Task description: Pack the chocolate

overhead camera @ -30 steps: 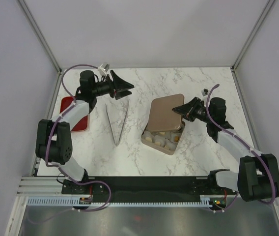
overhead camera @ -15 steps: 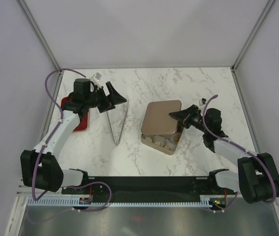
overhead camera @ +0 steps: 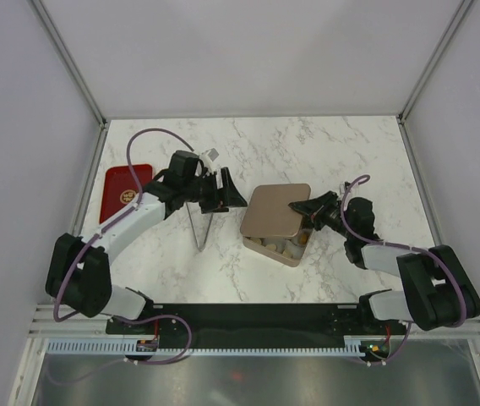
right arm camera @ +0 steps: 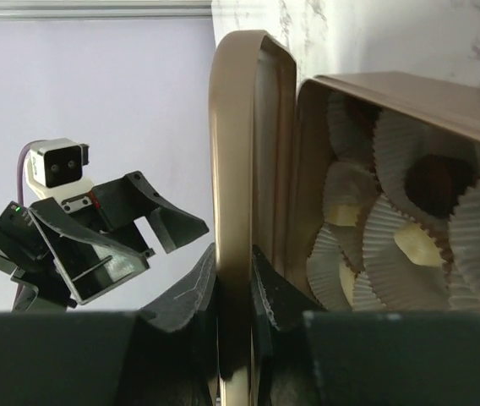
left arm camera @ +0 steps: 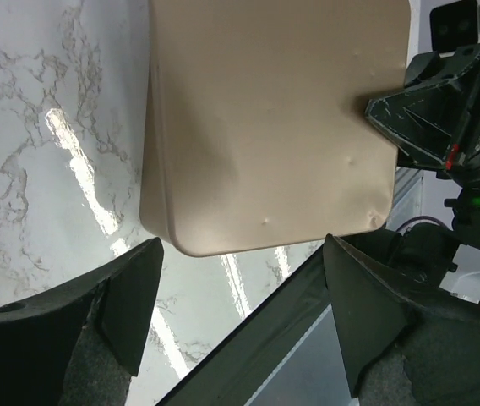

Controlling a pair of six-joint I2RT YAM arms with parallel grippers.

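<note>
— Where is the chocolate [overhead camera: 280, 246]?

— In the tan box [overhead camera: 272, 254], near the middle of the marble surface [overhead camera: 341, 152]. Each piece sits in a white paper cup [right arm camera: 409, 148]. From above I see only a row of pale ones along the box's near edge, because the lid [overhead camera: 275, 210] covers the rest.

— Which way do they point?

— Hard to say. They're small rounded lumps, and I can't pick out a long axis on any of them. Close up there's a pale piece [right arm camera: 416, 244] and a dark one [right arm camera: 433, 182], both tucked down in their cups.

— And the right gripper [overhead camera: 301, 205]?

— Its jaws are pinched on the lid's right edge, with the thin rim clamped between the two fingers [right arm camera: 196, 283].

— The left gripper [overhead camera: 233, 199]?

— Its jaws are spread wide, holding nothing. It hangs just beside the lid's left edge and faces it, apparently without touching.

— Anything else?

— Metal tongs [overhead camera: 199, 224] lie on the surface under the left arm, and a red tray [overhead camera: 124, 188] sits at the far left.
</note>
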